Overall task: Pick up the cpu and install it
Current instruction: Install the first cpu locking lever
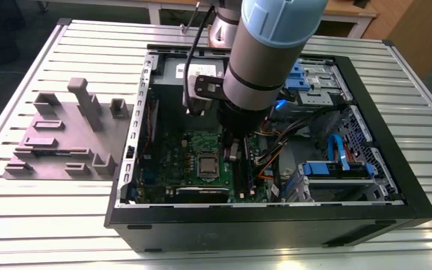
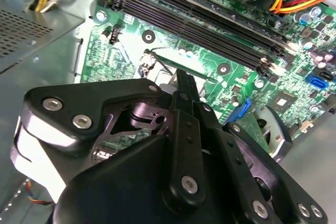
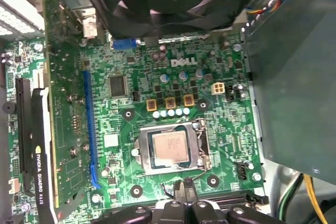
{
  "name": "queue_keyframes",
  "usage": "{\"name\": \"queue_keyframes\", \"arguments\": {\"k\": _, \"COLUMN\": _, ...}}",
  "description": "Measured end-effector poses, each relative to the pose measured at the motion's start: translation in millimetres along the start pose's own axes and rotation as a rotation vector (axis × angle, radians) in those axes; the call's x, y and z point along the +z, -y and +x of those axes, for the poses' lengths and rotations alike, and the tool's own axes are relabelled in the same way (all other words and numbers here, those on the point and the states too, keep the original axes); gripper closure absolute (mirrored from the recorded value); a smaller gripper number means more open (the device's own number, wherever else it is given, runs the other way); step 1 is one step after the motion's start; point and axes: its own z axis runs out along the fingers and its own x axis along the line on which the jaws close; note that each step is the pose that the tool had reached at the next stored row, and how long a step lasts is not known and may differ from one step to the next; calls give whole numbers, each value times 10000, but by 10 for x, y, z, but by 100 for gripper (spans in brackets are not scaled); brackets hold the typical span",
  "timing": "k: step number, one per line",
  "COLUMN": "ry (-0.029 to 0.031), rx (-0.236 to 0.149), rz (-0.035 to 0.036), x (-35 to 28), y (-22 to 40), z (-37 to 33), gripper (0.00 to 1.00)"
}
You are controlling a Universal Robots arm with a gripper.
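The cpu (image 3: 169, 146) sits in its socket (image 3: 195, 157) while the gripper (image 3: 185, 188), fingers pressed together and empty, hovers beside; a careless descent could scrape the motherboard (image 3: 220, 114).

Exterior view: high, off the arm, looking down at an angle onto the open black metal computer case (image 1: 276, 216) on the ribbed silver tabletop (image 1: 43, 208); fairly far, whole case in frame. First wrist view: close, facing approx. straight onto the green circuit motherboard (image 3: 220, 129), w/ the small silver-grey square cpu (image 3: 169, 147) near centre. Second wrist view: v. close, slanted across the black gripper (image 2: 185, 85) onto the same board. All three share the motherboard; both wrist views share the gripper.
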Motion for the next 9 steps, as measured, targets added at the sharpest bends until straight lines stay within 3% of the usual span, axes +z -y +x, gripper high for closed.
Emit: {"name": "queue_keyframes", "arguments": {"k": 9, "ry": -26, "rx": -403, "rz": -11, "x": 81, "y": 12, "z": 95, "gripper": 90}}
